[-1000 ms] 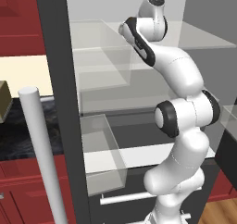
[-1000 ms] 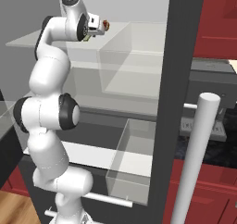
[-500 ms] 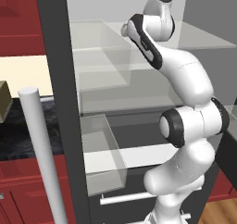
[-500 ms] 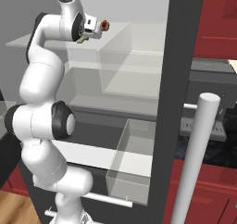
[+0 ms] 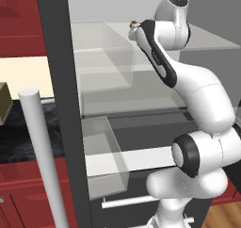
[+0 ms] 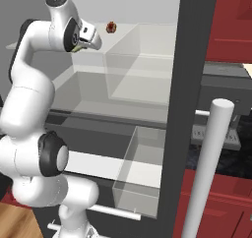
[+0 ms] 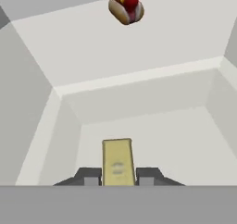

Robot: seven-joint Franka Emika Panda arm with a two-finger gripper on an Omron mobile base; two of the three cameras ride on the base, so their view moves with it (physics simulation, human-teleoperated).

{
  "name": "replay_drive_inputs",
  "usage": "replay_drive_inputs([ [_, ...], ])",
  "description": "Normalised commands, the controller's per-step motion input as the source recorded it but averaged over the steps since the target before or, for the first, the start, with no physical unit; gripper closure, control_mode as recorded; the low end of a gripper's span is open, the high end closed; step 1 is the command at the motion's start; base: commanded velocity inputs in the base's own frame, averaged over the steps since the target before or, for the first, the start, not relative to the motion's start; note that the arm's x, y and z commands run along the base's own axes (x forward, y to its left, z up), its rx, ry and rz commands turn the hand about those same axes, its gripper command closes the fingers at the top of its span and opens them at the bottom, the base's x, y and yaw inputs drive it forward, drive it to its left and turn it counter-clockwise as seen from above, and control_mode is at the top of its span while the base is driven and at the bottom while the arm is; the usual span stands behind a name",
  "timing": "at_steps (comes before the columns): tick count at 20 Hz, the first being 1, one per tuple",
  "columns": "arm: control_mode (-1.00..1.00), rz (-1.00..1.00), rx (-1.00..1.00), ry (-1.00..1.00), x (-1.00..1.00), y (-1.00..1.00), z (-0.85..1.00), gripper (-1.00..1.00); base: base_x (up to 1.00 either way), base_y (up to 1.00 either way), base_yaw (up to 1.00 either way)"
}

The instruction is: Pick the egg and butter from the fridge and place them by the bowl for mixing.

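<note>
My gripper [image 7: 118, 176] is shut on the butter [image 7: 117, 157], a thin pale yellow-tan stick that stands out lengthwise between the two dark fingertips. In the right base view the gripper [image 6: 94, 39] is up at the top glass shelf of the open fridge [image 6: 189, 84], pointing inward. The fridge's dark frame [image 5: 56, 81] also runs down the left base view. The egg and the bowl are out of view.
A brown-red hot dog [image 7: 126, 8] lies farther back on the top shelf [image 6: 111, 27]. Clear bins [image 6: 142, 168] sit below the hand, and the long grey door handle [image 5: 40, 151] rises in the foreground. Red cabinets and a dark counter flank the fridge.
The fingers have closed onto the butter. The arm's elbow has folded down and back while the hand stayed by the top shelf, drawn back a little.
</note>
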Motion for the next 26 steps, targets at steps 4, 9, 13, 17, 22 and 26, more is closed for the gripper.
replay_drive_inputs([
  [4,-1.00,-0.11,0.03,-0.03,-0.86,-0.02,-0.08,1.00,0.00,0.00,0.00],
  [9,-1.00,-0.03,0.00,-0.11,-0.92,-0.06,-0.33,1.00,0.00,0.00,0.00],
  [13,-1.00,0.12,0.00,0.02,-0.69,-0.03,-0.51,1.00,0.00,0.00,0.00],
  [17,-1.00,0.12,-0.01,0.04,-0.50,0.00,-0.50,1.00,0.00,0.00,0.00],
  [22,-1.00,0.02,-0.02,0.00,-0.28,-0.02,-0.50,1.00,0.00,0.00,0.00],
  [26,-1.00,0.01,-0.13,0.00,-0.17,-0.02,-0.38,1.00,0.00,0.00,0.00],
])
